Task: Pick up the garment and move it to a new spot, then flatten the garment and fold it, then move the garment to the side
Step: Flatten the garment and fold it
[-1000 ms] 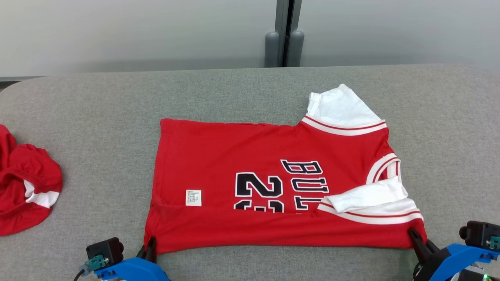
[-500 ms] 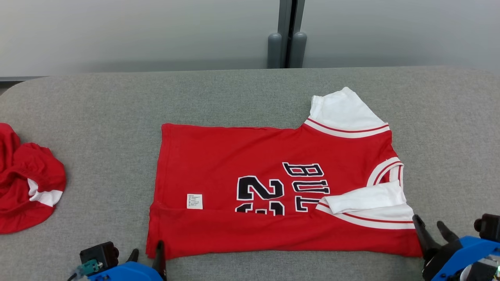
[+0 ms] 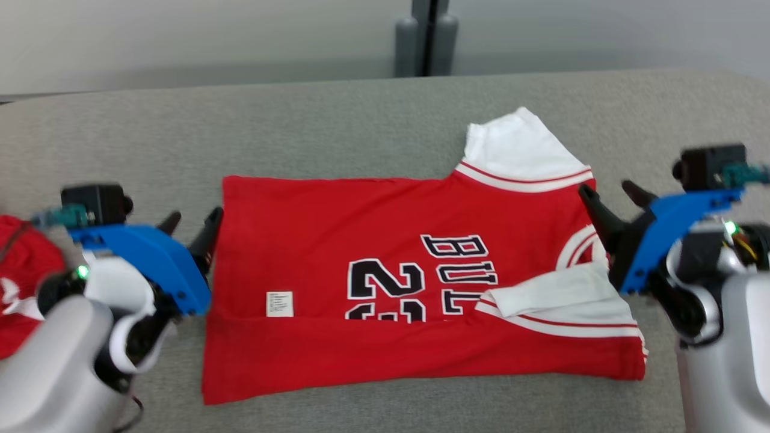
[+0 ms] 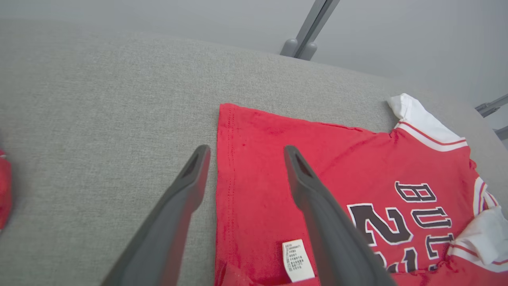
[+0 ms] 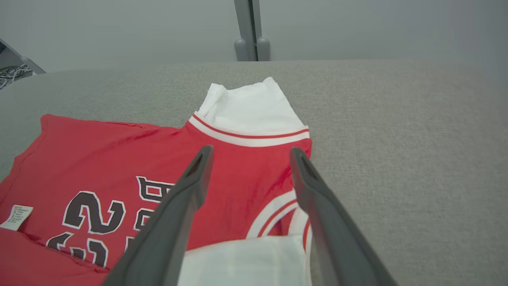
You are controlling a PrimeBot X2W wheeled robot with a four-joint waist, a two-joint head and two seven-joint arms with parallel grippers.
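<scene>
Both pincers are now standing wide apart and gripping nothing; a second ago the left gripper [image 3: 192, 219] and the right gripper [image 3: 606, 191] were each pinching a near corner of the garment [image 3: 361, 240], and they are now hanging further up its two short ends; the left one is straddling the hem edge, one finger over the grey table [image 3: 301, 120] and one over red cloth, while the right one is pointing across the shoulder, just short of the far sleeve [image 3: 517, 147]; whether either is touching the fabric I cannot tell; the head camera is also looking from a shifted angle, so the shirt's small slide in that view is no move of the shirt; the garment is lying mid-table, hem to the robot's left and neck to its right, with its near strip turned up over the lower part of the black-and-white characters; judging from this, the first lengthwise fold is resting released, and the arms seem to be lining up on the far edge for a second fold, with the move aside not yet done; counting: one garment, two white sleeves, the near sleeve [image 3: 553, 297] lying doubled over the chest, one label [image 3: 280, 304], one red-and-white bundle [image 3: 24, 264] sitting at the table's left edge, two grippers, one table.
</scene>
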